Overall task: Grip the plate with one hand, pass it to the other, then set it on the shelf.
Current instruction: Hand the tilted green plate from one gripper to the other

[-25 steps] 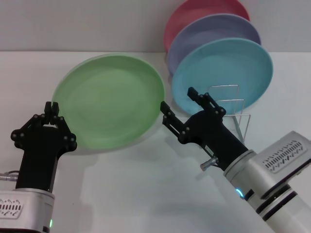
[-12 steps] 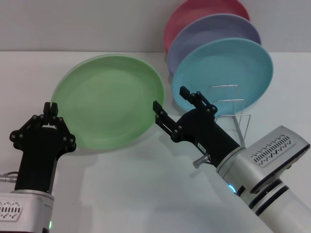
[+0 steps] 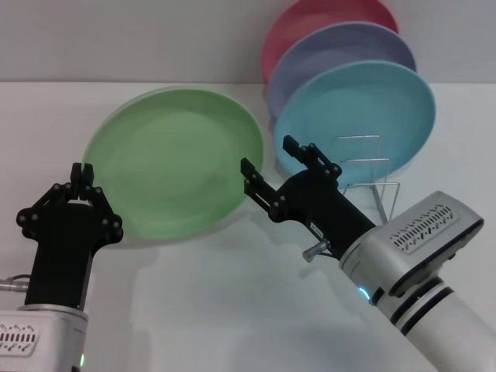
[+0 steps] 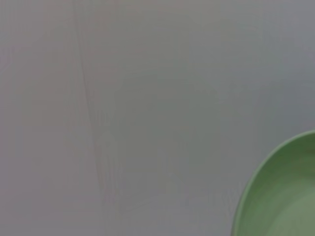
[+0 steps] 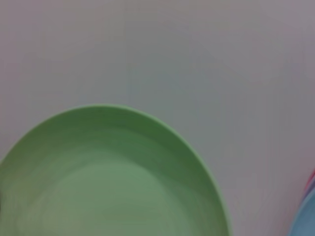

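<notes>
The green plate [image 3: 177, 160] hangs tilted above the white surface [image 3: 217, 310], its left rim pinched in the closed fingers of the left gripper [image 3: 81, 180]. At the plate's right edge the right gripper [image 3: 270, 161] has its fingers spread wide, one just touching the rim. Right of the plate stands the wire shelf [image 3: 370, 180], with the turquoise plate [image 3: 356, 116] in it.

The white table [image 3: 232, 302] lies bare between the two arms. The green plate [image 3: 174, 159] fills the space between the left claw [image 3: 83, 176] at its near-left rim and the right claw [image 3: 271, 167], fingers spread, at its right rim. Just right of that claw, a turquoise plate [image 3: 360, 108], lavender plate [image 3: 341, 46] and pink plate [image 3: 310, 19] crowd the wire shelf [image 3: 372, 174], leaving only its front loops free.
</notes>
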`<control>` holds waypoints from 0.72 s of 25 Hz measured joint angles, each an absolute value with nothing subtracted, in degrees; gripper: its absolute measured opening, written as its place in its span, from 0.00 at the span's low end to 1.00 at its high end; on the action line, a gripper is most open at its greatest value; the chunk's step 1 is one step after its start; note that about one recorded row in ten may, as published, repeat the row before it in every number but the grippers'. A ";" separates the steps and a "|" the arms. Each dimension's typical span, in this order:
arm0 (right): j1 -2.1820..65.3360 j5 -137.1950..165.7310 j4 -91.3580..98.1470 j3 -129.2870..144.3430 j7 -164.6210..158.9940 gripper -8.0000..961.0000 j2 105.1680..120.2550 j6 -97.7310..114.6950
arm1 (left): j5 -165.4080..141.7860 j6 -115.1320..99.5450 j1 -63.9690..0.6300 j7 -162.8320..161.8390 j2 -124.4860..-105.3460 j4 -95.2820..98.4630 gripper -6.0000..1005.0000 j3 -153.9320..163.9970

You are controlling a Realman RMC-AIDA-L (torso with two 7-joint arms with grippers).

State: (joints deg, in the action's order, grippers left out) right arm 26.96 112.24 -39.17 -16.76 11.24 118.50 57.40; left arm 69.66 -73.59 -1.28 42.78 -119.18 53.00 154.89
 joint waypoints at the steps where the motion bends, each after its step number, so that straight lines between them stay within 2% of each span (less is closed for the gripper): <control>1: 26.96 112.24 -39.17 -16.76 11.25 0.77 118.50 57.40 | 69.72 -73.59 -1.26 43.00 -119.18 53.17 0.03 154.93; 18: 27.95 112.23 -38.83 -17.42 11.25 0.75 118.74 56.27 | 70.41 -73.75 -1.29 44.04 -119.18 53.79 0.03 155.51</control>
